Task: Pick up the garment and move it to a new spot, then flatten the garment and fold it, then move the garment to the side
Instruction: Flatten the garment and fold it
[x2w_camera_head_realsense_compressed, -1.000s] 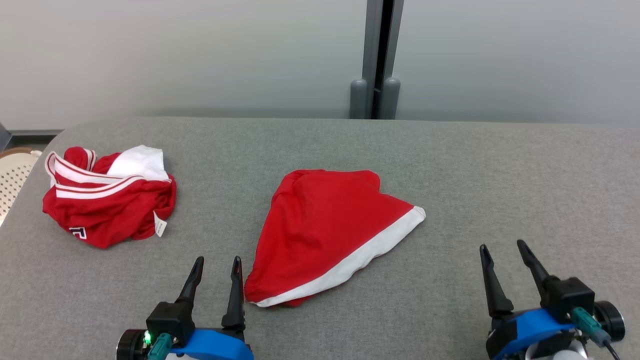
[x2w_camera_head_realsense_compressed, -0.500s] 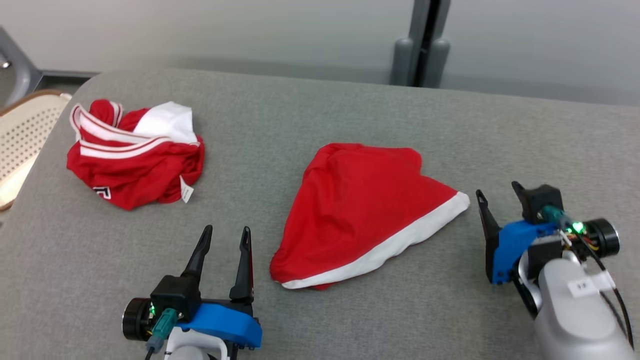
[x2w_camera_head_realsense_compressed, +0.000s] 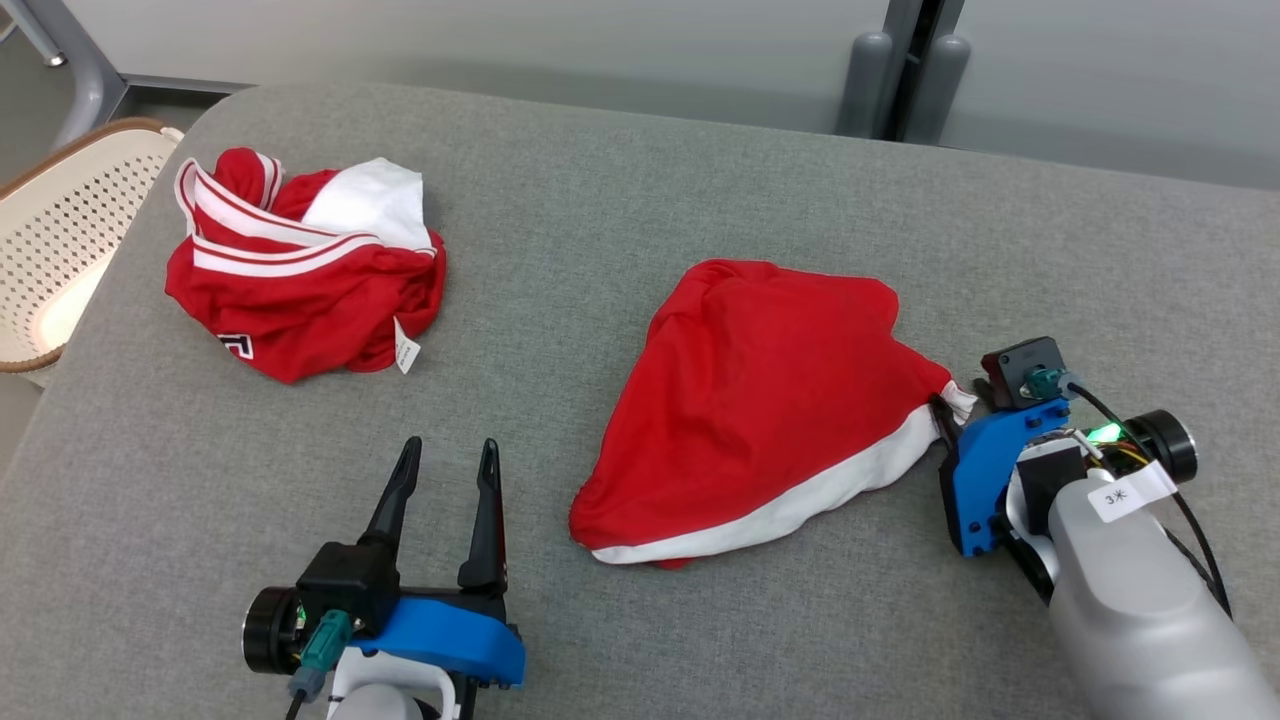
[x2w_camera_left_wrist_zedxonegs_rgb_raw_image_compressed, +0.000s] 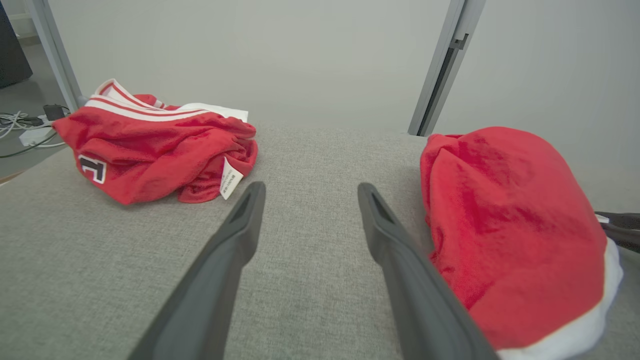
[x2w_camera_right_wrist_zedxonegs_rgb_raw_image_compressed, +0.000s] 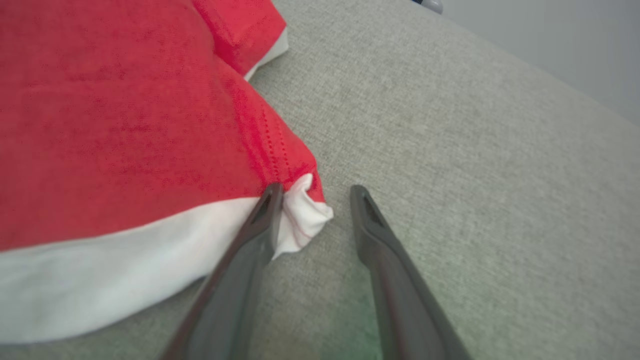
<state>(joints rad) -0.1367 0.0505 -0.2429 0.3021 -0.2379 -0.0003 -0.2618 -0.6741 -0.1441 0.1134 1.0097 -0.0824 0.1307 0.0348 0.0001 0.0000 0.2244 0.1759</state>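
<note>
The garment (x2w_camera_head_realsense_compressed: 770, 400) is red with a white hem band and lies spread in a rough triangle mid-table; it also shows as the garment (x2w_camera_left_wrist_zedxonegs_rgb_raw_image_compressed: 500, 225) and the garment (x2w_camera_right_wrist_zedxonegs_rgb_raw_image_compressed: 125, 125). My right gripper (x2w_camera_head_realsense_compressed: 962, 398) is at its right corner, fingers pointing left. In the right wrist view the right gripper (x2w_camera_right_wrist_zedxonegs_rgb_raw_image_compressed: 315, 189) is open, with the bunched white corner (x2w_camera_right_wrist_zedxonegs_rgb_raw_image_compressed: 305, 215) between the jaws and touching the left finger. My left gripper (x2w_camera_head_realsense_compressed: 449, 450) stands open above bare table just left of the garment's near tip, its jaws empty in the left wrist view (x2w_camera_left_wrist_zedxonegs_rgb_raw_image_compressed: 311, 187).
A second garment (x2w_camera_head_realsense_compressed: 300, 270), crumpled red with white stripes and a tag, lies at the table's far left. A cream perforated basket (x2w_camera_head_realsense_compressed: 60, 220) stands beyond the left edge. The grey padded table (x2w_camera_head_realsense_compressed: 640, 180) ends at a wall with two grey posts (x2w_camera_head_realsense_compressed: 900, 70).
The head camera has shifted. My right gripper has swung in from the near right to the garment's right corner and its jaws have narrowed a little. The left gripper stays open.
</note>
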